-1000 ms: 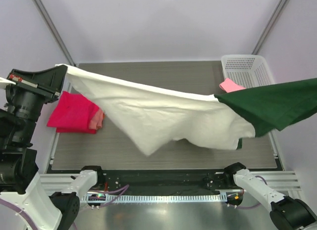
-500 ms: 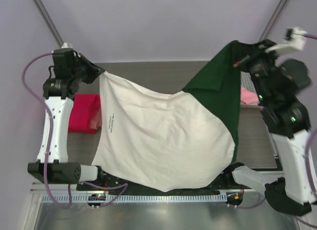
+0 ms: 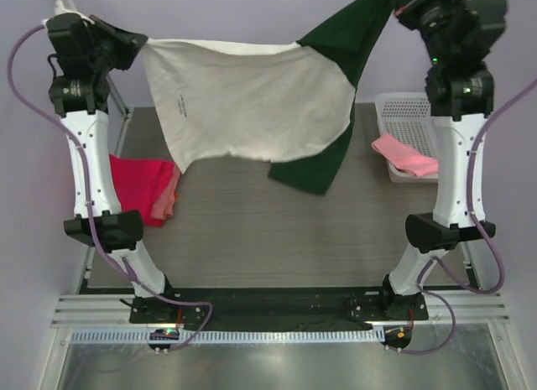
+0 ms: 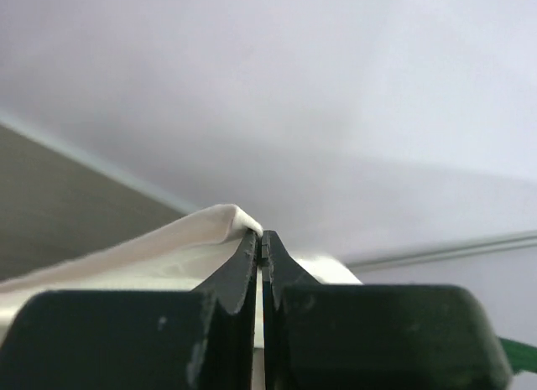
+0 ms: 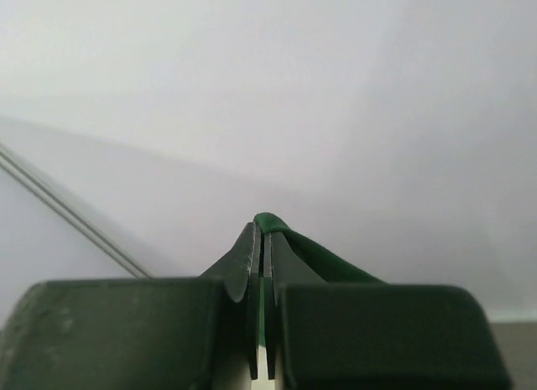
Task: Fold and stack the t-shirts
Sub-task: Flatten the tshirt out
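Four t-shirts (image 3: 243, 105), one white mesh basket (image 3: 398, 113)

Colours: large t-shirt (image 3: 243, 101) cream-white, dark green at its 2 o'clock side, small black print toward 9 o'clock. At 9 o'clock, red-pink t-shirt (image 3: 134, 184) with salmon t-shirt (image 3: 168, 201) beside it. At 3 o'clock, light pink t-shirt (image 3: 404, 155) on white mesh basket (image 3: 411, 113). Grey wood-grain counter (image 3: 277, 231).

1. A grey wood-grain table (image 3: 252, 239) fills the middle of the top view.
2. A white plastic mesh basket (image 3: 403, 113) stands at its far right corner.
3. A pale lilac wall (image 3: 235, 13) rises behind.
4. A shiny metal sheet (image 3: 277, 365) lies along the near edge.
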`<state>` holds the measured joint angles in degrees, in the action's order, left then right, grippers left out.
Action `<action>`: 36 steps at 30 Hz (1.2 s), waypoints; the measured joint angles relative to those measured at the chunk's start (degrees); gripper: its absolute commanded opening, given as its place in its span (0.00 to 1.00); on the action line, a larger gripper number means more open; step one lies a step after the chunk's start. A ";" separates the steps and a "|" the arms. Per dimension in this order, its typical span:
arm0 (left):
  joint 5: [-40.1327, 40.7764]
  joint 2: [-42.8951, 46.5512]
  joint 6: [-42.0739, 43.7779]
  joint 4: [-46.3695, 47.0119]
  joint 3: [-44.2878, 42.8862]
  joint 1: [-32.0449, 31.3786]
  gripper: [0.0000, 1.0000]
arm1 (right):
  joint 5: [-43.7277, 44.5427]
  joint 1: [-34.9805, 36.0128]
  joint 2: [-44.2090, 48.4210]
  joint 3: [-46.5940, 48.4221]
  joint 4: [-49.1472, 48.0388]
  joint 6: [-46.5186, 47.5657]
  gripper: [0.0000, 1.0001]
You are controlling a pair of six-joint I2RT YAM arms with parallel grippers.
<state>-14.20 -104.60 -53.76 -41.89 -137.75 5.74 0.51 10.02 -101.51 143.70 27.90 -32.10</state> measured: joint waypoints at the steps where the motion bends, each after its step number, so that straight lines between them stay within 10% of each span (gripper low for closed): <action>1: -0.35 0.35 -0.35 1.44 -0.26 1.01 0.00 | -2.80 -2.95 0.04 1.53 -1.20 -1.81 0.01; 6: -1.77 5.62 -1.05 9.14 10.84 2.84 0.00 | -11.47 -10.29 6.99 -9.07 -9.38 -6.38 0.01; 21: -2.34 27.43 3.98 19.82 74.60 -0.13 0.00 | -19.78 -13.07 44.26 -82.90 -17.51 -8.63 0.01; 36: -0.35 48.50 6.01 24.79 110.64 -0.74 0.00 | -16.83 -13.03 79.25 -107.16 5.31 -6.36 0.01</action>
<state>-14.55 -56.10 -47.75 -17.10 -27.11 4.99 -16.32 -3.01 -22.26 36.53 33.21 -38.46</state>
